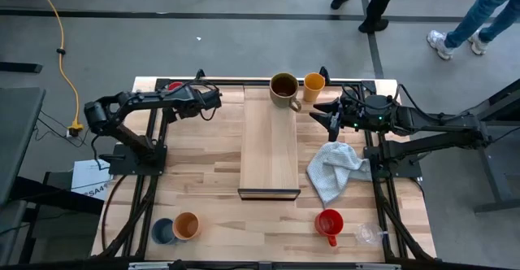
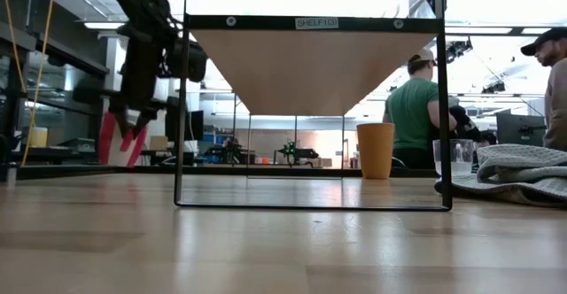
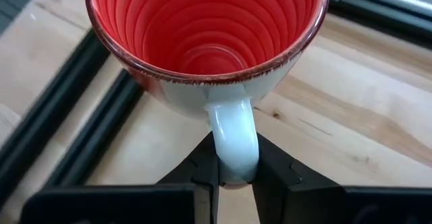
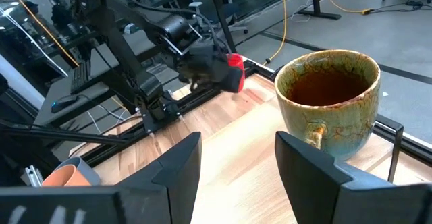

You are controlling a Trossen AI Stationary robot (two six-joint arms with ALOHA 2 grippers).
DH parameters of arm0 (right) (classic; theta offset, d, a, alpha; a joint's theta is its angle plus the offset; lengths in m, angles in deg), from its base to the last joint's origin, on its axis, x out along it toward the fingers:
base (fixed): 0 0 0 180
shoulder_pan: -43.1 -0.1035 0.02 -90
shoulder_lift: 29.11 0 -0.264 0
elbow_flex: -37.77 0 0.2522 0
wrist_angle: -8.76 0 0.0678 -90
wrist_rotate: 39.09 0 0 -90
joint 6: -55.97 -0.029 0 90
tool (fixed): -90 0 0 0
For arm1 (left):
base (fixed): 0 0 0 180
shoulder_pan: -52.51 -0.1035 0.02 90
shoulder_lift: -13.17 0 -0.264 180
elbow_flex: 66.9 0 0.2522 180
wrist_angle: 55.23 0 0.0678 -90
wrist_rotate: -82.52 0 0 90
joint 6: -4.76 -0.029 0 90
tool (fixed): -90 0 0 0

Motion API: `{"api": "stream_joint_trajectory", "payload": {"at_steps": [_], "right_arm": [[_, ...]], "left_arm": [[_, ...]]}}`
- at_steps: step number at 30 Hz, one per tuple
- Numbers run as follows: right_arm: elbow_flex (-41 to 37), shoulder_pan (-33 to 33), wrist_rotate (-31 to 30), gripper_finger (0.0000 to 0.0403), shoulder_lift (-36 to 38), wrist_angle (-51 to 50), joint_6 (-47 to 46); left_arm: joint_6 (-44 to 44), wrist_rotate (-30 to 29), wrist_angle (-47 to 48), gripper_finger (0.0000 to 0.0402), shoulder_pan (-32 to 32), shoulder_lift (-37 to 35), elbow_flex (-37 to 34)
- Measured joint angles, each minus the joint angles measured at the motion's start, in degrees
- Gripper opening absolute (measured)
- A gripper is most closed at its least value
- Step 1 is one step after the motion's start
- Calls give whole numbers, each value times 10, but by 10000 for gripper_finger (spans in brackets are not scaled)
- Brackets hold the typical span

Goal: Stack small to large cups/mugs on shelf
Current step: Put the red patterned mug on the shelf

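We note the left gripper (image 3: 235, 177) at the far-left corner of the plank-patterned counter (image 1: 203, 156), its dark jaws pinched on the pale, glossy loop handle of a red mug (image 3: 206, 38). The mug's inside is bright red with concentric ridges, the rim speckled dark; in the low view it hangs clear of the counter top.

The right gripper (image 4: 236, 156) hovers at the far right, jaws parted and empty, just beside the large olive-brown mug (image 4: 331, 102). We see that mug's mottled glaze, dark interior and small handle. It stands at the far end of the shelf (image 1: 270, 140), a long pale wooden board with a dark front edge on a thin black frame. An orange cup (image 1: 314, 83), smooth and tapered, stands just beside it, off the board's right edge.

A crumpled pale grey cloth (image 1: 335, 168) lies right of the shelf. Near the front edge we record a second red mug (image 1: 329, 223), a clear glass cup (image 1: 367, 233) beside it, and at front left a blue cup (image 1: 162, 231) touching another orange cup (image 1: 187, 225).

People (image 2: 416, 108) stand in the room beyond.
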State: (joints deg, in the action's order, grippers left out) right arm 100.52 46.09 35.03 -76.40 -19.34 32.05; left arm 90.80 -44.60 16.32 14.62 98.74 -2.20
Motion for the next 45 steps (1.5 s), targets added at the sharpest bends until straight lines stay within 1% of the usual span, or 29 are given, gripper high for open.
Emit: {"api": "stream_joint_trajectory", "payload": {"at_steps": [5,10,14,18,22,26,29,33,35,39,42,45], "right_arm": [[0,0,0,181,0,0,0],[0,0,0,181,0,0,0],[0,0,-2,181,0,0,0],[0,0,-4,181,0,0,0],[0,0,-5,181,0,0,0],[0,0,-19,181,0,0,0],[0,0,-22,181,0,0,0],[0,0,-22,181,0,0,-5],[0,0,-22,181,0,0,-6],[0,0,-22,181,0,1,-15],[0,0,-22,181,0,1,-16],[0,0,-22,181,0,0,-16]], "left_arm": [[-72,4,-1,45,0,-72,0],[-174,40,-5,45,14,-169,14],[-235,74,-10,45,41,-233,60],[-268,96,-11,45,87,-253,140],[-286,99,-15,45,145,-229,226],[-302,95,-14,45,199,-173,291],[-322,111,-8,45,226,-124,323],[-336,147,-8,45,238,-60,342],[-344,147,-8,45,237,-29,345],[-348,123,-7,45,236,15,346],[-348,97,-11,52,236,28,346],[-348,90,-26,56,236,29,346]]}}
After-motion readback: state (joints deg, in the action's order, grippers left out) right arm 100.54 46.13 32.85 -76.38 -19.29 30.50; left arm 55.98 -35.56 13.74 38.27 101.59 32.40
